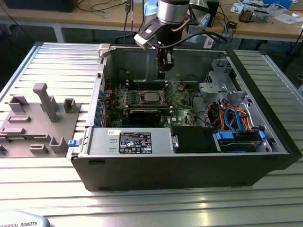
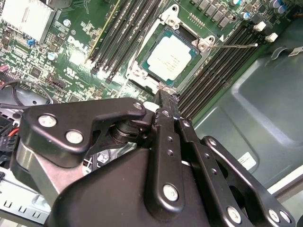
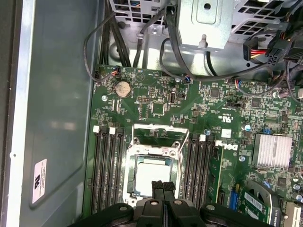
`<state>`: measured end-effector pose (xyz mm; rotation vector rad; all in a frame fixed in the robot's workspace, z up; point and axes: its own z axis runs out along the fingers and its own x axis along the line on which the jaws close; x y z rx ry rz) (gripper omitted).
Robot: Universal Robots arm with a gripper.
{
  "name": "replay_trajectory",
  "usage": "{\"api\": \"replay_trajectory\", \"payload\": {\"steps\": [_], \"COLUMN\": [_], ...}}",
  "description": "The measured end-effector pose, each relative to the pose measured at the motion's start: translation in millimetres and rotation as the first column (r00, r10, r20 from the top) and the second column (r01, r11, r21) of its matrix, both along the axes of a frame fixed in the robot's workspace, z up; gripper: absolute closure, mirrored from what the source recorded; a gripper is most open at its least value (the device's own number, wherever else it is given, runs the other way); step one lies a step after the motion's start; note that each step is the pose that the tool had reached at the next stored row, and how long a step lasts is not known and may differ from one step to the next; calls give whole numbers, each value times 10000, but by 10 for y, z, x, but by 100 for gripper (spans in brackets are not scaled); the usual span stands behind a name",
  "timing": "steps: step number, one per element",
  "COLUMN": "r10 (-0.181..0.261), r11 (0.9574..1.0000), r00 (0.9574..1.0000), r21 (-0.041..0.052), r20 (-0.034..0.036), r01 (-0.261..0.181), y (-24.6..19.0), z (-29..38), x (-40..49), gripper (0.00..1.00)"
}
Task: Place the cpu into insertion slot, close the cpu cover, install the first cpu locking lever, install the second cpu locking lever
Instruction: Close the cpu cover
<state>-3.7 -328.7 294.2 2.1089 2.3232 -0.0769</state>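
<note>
Two fingertips of the gripper [image 3: 163, 187] sit pressed together with nothing between them, the jaws narrow to a seam in both wrist views. In the exterior view the gripper [image 1: 164, 71] hangs above the open case, clear of the board.

Beneath it the cpu [image 2: 170, 54] lies flat in the insertion slot [image 2: 138, 73], its silver top lying bare beside the cpu cover [image 2: 191, 68], which seems to be still open. In the exterior view the cpu [image 1: 150, 98] is below the fingertips and a little to the exterior view's left; they do not touch.

One thin locking lever [image 2: 234, 46] juts out from the socket corner over the memory slots [image 2: 222, 66] and looks unhooked.

As I judge it, the main risk is a slip. Closed tips pushing on so thin a wire could skid off and strike the memory slots or small parts on the green board [image 3: 208, 109]. A descent slightly off line could instead put the tips on the chip's top or the cover and mark it.
</note>
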Motion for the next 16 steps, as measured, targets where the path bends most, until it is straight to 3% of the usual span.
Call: {"api": "replay_trajectory", "payload": {"steps": [16], "r10": [1], "r11": [10000], "r00": [10000], "r21": [-1], "r20": [0], "r01": [-1], "y": [0], "z": [-1], "x": [59], "gripper": [89]}}
